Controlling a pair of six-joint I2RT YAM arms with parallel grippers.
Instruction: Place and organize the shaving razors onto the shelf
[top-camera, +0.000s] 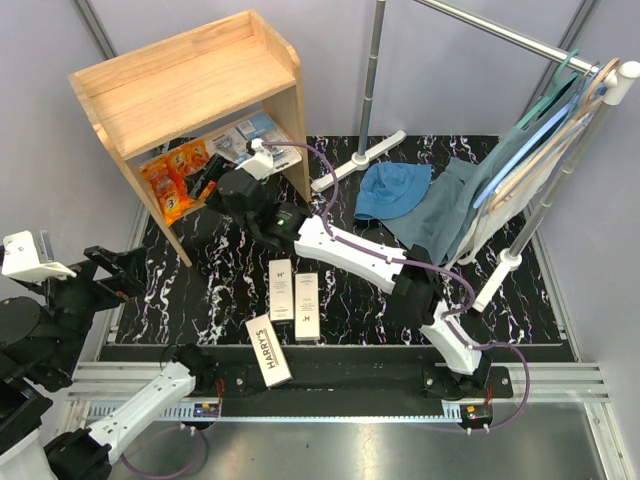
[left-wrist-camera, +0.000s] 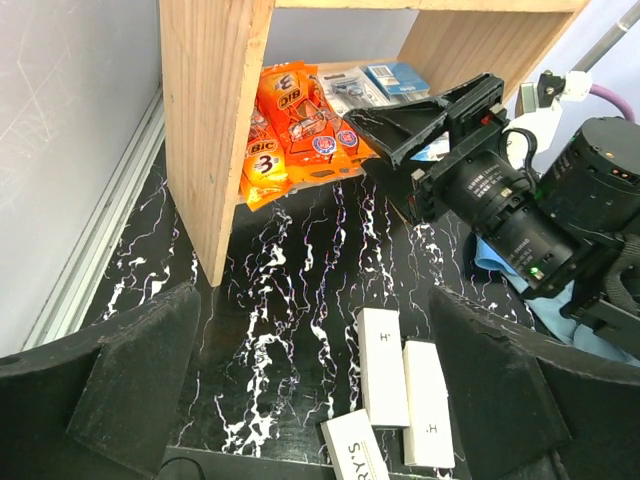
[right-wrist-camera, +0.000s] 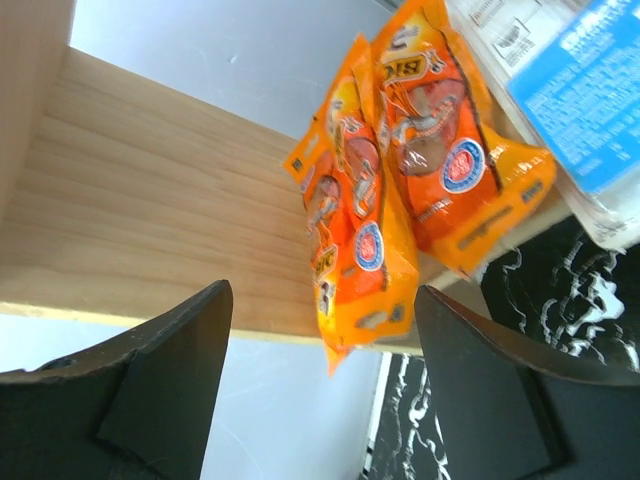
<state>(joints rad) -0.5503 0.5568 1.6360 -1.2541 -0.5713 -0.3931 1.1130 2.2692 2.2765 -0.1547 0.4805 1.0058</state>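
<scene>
Three white boxes (top-camera: 281, 290) lie on the bench (top-camera: 225, 275), none of them on the shelf yet. Two sit side by side, touching or nearly so, and the third lies tilted just nearer the arms' bases, its "HARRY'S" lettering up.

The orange packs (right-wrist-camera: 365, 235) lie overlapped at the left end of the shelf's lower level. Two can be counted with certainty; the overlap may hide a third. To their right on the same level are two blue-and-clear blister packs (top-camera: 245, 132), side by side. That makes at least seven packages, four on the lower level and three on the bench.

The shelf (top-camera: 190, 80) stands at the bench's far left corner, and its top level carries nothing.

The right claw (right-wrist-camera: 322, 300) reaches into the lower level, just short of the orange packs. Its fingers are spread and nothing is between them — released. The left claw (left-wrist-camera: 312, 300) hangs over the bench's left side, well apart from the shelf. Its fingers are also wide apart and it grips nothing.

On the far right, a blue hat (top-camera: 393, 190) lies on the bench beside a metal rack (top-camera: 520, 40) with cloths hanging from it.
</scene>
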